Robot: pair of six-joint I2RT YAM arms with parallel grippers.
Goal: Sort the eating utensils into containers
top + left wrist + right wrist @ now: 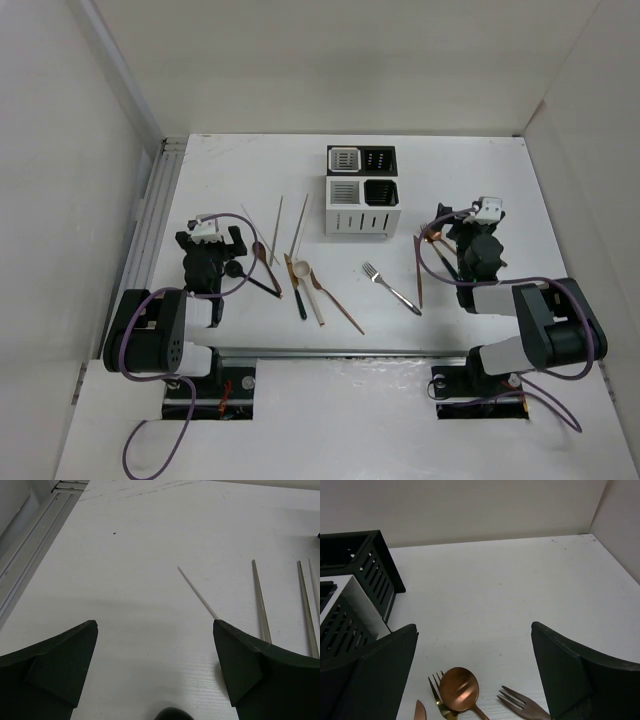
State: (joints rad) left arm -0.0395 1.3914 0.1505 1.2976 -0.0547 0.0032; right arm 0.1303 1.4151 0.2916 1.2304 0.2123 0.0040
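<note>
The copper spoon (459, 689) lay toward the right edge of the table (470, 160). Its bowl pointed at the far edge and its handle ran back toward the near edge. A copper fork (522, 704) lay just beside it, tines also pointing far. Both sat under your right gripper (474, 627), a little nearer to you than its fingertips. The spoon's long axis ran between the two fingers rather than across them. I judge the pickup called for drawing back slightly and dropping, not for a wrist turn.

The right arm was plainly the nearer one. Its fingers stood spread as wide as they go and had hold of nothing. The arm was folded back on itself, wrist low, aimed at the far edge.

The caddy (360, 221) stood to the left of that gripper and farther off, by the middle of the far edge. Its four compartments looked empty, though the top view was too small for you to be sure.

The silver fork (388, 284), white-bowled spoon (299, 270), black spoon (238, 271) and chopsticks (279, 228) lay spread across the middle. Your left gripper (154, 622), likewise wide open and empty, hovered toward the left edge. The chopsticks lay to its right, running near to far.
</note>
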